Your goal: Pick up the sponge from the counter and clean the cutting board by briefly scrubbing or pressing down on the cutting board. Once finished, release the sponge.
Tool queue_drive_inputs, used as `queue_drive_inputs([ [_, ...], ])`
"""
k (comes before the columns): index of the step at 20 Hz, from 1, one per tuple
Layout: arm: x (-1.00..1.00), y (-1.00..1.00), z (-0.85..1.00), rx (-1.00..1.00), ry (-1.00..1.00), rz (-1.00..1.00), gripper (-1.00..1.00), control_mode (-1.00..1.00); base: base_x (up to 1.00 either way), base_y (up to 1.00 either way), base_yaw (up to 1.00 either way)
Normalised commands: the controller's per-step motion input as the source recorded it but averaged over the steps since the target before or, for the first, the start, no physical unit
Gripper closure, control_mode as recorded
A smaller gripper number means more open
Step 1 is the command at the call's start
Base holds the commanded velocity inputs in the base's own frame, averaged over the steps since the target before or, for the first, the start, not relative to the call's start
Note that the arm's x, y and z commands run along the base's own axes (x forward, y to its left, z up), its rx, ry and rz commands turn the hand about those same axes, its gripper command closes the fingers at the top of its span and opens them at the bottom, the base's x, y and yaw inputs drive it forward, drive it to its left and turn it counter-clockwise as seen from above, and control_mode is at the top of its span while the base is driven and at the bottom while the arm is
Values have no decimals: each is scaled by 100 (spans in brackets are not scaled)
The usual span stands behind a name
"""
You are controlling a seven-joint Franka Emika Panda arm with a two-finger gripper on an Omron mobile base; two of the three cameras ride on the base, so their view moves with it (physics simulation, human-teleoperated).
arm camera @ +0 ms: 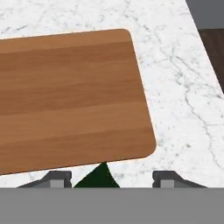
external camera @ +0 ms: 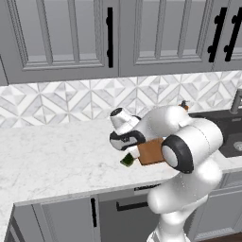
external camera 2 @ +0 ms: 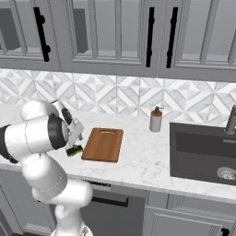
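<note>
Here the end effector (arm camera: 111,178) hangs with its fingers spread either side of the sponge (external camera 2: 74,150), which lies on the counter (external camera 2: 138,161) just beside the cutting board (external camera 2: 103,144); best to lift straight clear without nudging it.

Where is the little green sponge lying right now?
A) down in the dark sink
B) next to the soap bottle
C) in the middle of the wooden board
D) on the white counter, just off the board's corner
D: the sponge lies on the counter beside the near left corner of the cutting board, not on it.
</note>
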Motion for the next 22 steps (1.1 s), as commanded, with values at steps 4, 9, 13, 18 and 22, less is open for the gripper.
queue_drive_inputs([
  [4, -9, 100, 0, 0, -37, -27, -100, -100, 0, 0, 0],
  [9, -88, 53, 82, 9, -38, -10, -100, -100, 0, 0, 0],
  [13, -100, 5, 100, 12, -29, 0, -100, -100, 0, 0, 0],
  [18, -100, -51, 100, 26, -23, -2, -100, -100, 0, 0, 0],
  [22, -100, -93, 98, 37, -8, -9, -100, -100, 0, 0, 0],
])
